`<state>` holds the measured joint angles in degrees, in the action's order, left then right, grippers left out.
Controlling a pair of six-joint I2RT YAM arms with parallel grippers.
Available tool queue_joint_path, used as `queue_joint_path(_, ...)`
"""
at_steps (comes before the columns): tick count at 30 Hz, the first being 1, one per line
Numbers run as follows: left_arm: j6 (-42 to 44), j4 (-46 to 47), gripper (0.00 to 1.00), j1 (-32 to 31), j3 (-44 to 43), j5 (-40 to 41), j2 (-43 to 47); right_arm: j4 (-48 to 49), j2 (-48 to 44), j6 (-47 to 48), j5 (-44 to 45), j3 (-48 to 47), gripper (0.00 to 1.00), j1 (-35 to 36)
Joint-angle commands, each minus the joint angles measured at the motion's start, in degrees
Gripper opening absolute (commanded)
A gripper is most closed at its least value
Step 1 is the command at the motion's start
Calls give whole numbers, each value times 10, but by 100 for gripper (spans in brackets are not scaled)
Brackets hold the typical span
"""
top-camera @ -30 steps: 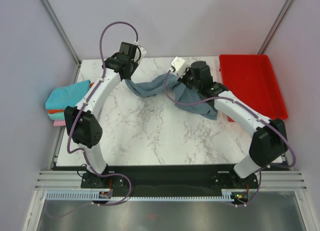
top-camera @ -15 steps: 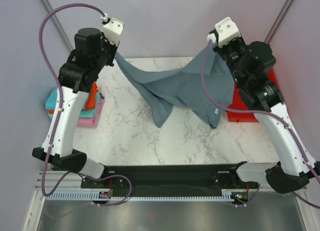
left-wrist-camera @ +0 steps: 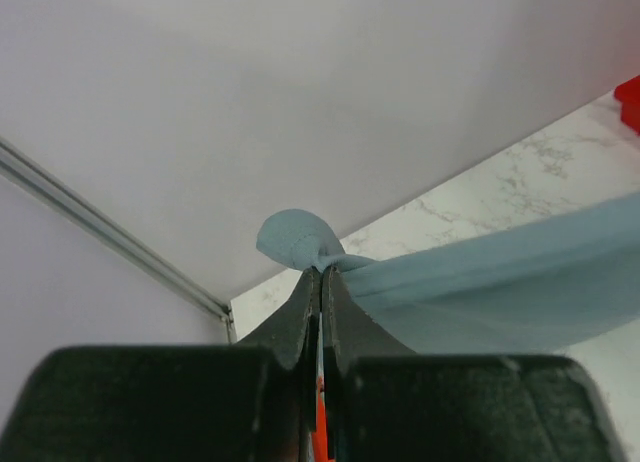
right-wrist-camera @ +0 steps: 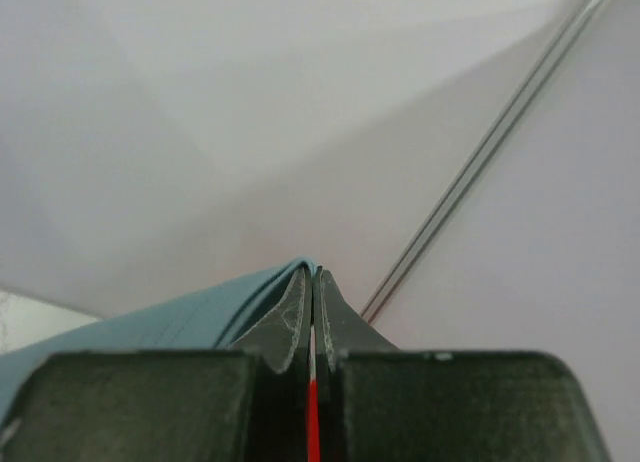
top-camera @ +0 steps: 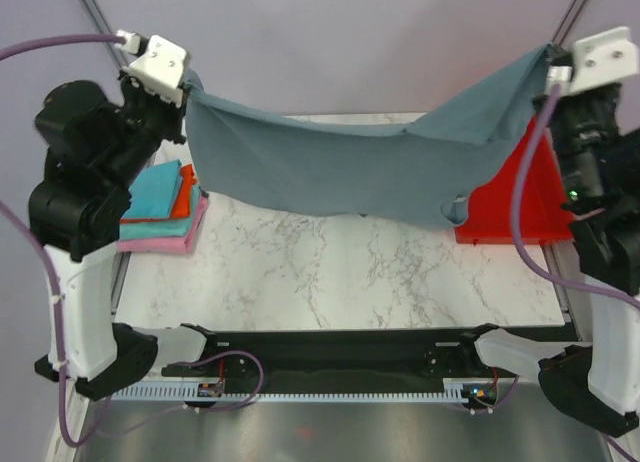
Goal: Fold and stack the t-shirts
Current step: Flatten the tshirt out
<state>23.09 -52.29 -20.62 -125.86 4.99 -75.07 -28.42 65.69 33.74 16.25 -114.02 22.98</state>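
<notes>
The slate grey-blue t-shirt (top-camera: 340, 167) hangs stretched in the air between both grippers, high over the marble table (top-camera: 330, 272). My left gripper (top-camera: 187, 79) is shut on its left corner; in the left wrist view a bunched bit of the shirt (left-wrist-camera: 300, 240) sticks out past the shut left gripper (left-wrist-camera: 321, 272). My right gripper (top-camera: 550, 54) is shut on the right corner; in the right wrist view the shirt's edge (right-wrist-camera: 200, 317) runs off left of the right gripper (right-wrist-camera: 312, 274). Folded teal (top-camera: 155, 194), orange (top-camera: 184, 196) and pink (top-camera: 160, 244) shirts are stacked at the table's left edge.
A red plastic tray (top-camera: 520, 197) stands at the right of the table, partly hidden behind the hanging shirt. Grey enclosure walls with metal corner rails (top-camera: 95, 7) surround the table. Purple cables (top-camera: 60, 47) loop from both arms.
Both arms have risen and spread far apart. The grey-blue shirt has gone from hanging bunched between the grippers low over the table to a wide sheet stretched in the air.
</notes>
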Motion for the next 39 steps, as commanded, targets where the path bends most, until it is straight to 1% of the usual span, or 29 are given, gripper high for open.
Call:
queue_joint_path(1, 32, 37, 2, 1, -6, -73, 72, -8, -51, -39, -33, -75, 0, -33)
queue_joint_path(2, 40, 46, 2, 1, -10, -86, 94, -12, -52, -44, -36, -91, 0, -39)
queue_joint_path(3, 43, 50, 2, 1, -10, -101, 103, -18, -53, -46, -40, -125, 0, -44)
queue_joint_path(4, 45, 55, 2, 2, -13, -131, 114, -20, -53, -49, -44, -142, 0, -52)
queue_joint_path(5, 41, 61, 2, 2, -22, -140, 121, -22, -54, -54, -53, -156, 0, -58)
queue_joint_path(9, 20, 90, 2, 15, -61, -146, 132, -20, -52, -66, -74, -220, 0, -93)
queue_joint_path(11, 16, 101, 2, 21, -75, -144, 132, -3, -50, -68, -82, -234, 0, -115)
queue_joint_path(15, 19, 117, 2, 26, -69, -147, 134, 32, -41, -79, -98, -234, 0, -136)
queue_joint_path(16, 22, 115, 2, 26, -60, -149, 135, 37, -38, -81, -98, -231, 0, -138)
queue_joint_path(18, 40, 117, 2, 26, -12, -157, 142, 56, -31, -77, -90, -207, 0, -138)
queue_joint_path(19, 47, 116, 2, 26, 7, -158, 149, 63, -32, -74, -89, -192, 0, -138)
queue_joint_path(20, 59, 117, 2, 25, 51, -158, 153, 82, -34, -73, -86, -155, 0, -138)
queue_joint_path(22, 77, 117, 2, 25, 101, -158, 167, 100, -41, -65, -86, -105, 0, -138)
queue_joint_path(23, 83, 117, 2, 26, 160, -158, 172, 118, -45, -62, -88, -49, 0, -138)
queue_joint_path(25, 88, 118, 2, 26, 221, -156, 180, 143, -51, -66, -92, 13, 0, -138)
queue_joint_path(26, 92, 121, 2, 25, 286, -155, 185, 164, -51, -66, -100, 71, 0, -138)
queue_joint_path(27, 94, 126, 2, 26, 318, -153, 187, 175, -47, -68, -107, 98, 0, -138)
queue_joint_path(28, 93, 134, 2, 26, 379, -151, 187, 189, -40, -74, -111, 125, 0, -138)
queue_joint_path(29, 91, 151, 2, 25, 408, -148, 185, 208, -32, -80, -120, 165, 0, -138)
queue_joint_path(31, 86, 177, 2, 26, 457, -141, 178, 224, 5, -88, -135, 200, 0, -138)
queue_joint_path(32, 83, 189, 2, 26, 501, -134, 170, 242, 18, -96, -148, 237, 0, -137)
queue_joint_path(33, 80, 215, 2, 26, 522, -125, 155, 254, 43, -96, -159, 259, 0, -138)
queue_joint_path(34, 84, 229, 2, 26, 561, -115, 144, 268, 57, -96, -161, 283, 0, -137)
queue_joint_path(35, 85, 251, 2, 27, 581, -103, 135, 295, 73, -95, -177, 323, 0, -137)
queue_joint_path(36, 86, 295, 2, 29, 600, -80, 110, 306, 109, -94, -181, 342, 0, -138)
queue_joint_path(37, 92, 316, 2, 32, 626, -71, 96, 322, 129, -90, -184, 366, 0, -138)
queue_joint_path(38, 91, 334, 2, 44, 634, -67, 79, 332, 171, -90, -185, 376, 0, -138)
queue_joint_path(39, 90, 360, 2, 50, 635, -64, 35, 343, 195, -86, -187, 382, 0, -138)
